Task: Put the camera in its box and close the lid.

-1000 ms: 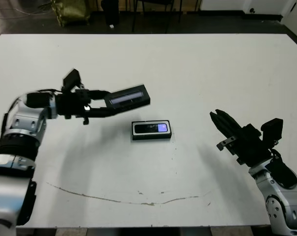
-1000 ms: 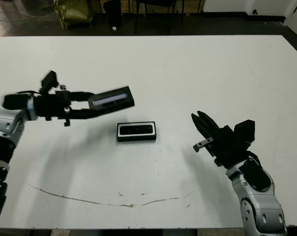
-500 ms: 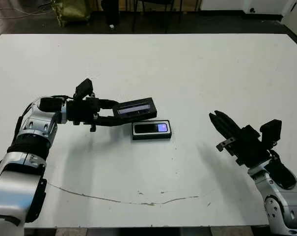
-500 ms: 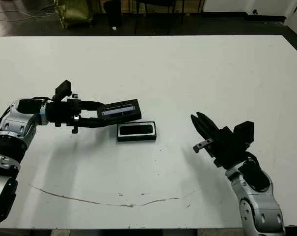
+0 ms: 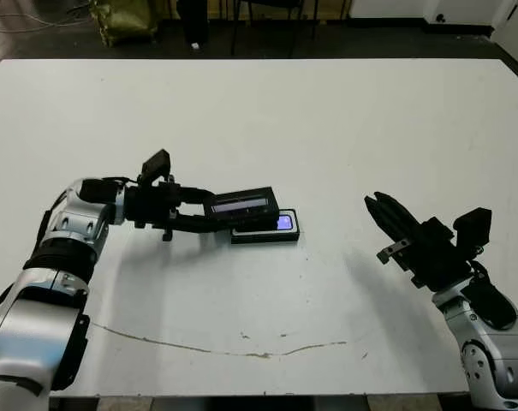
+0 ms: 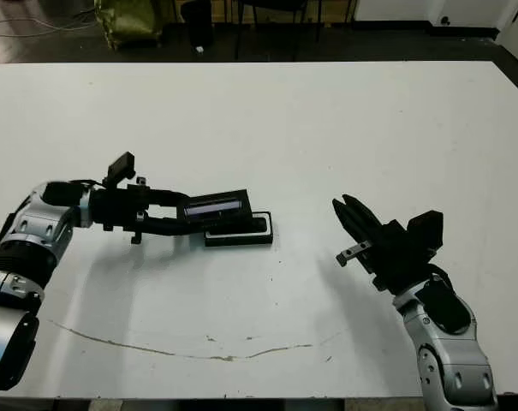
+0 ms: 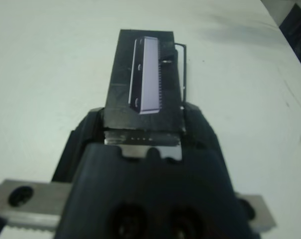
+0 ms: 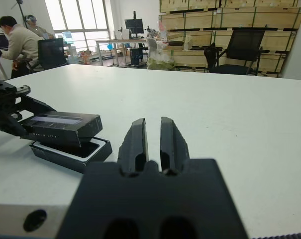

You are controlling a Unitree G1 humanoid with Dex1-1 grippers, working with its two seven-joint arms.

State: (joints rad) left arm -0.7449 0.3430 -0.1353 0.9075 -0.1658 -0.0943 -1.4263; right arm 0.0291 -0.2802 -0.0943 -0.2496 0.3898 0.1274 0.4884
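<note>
The white counter (image 5: 344, 120) fills nearly the whole head view, with a thin, dark, wavy line across its lower part.

The left arm reaches in from the left edge toward the middle of the frame. Its left hand (image 5: 214, 216) pinches the lid (image 5: 241, 205) by one short end, one finger on either side. The lid is held level with its grey-blue window strip facing up, just above the box and shifted toward the left of the picture, so that it hides the box's left part.

The right arm rises from the lower right corner. The right hand (image 5: 380, 205) hovers at middle right, well apart from the box, empty, its two fingers almost pressed together with only a narrow slit between them in the right wrist view.

The box (image 5: 278, 233) lies flat on the counter just left of centre.

The camera (image 5: 281, 223) lies inside the box; only its right end shows beyond the lid, with the bluish-purple patch.
</note>
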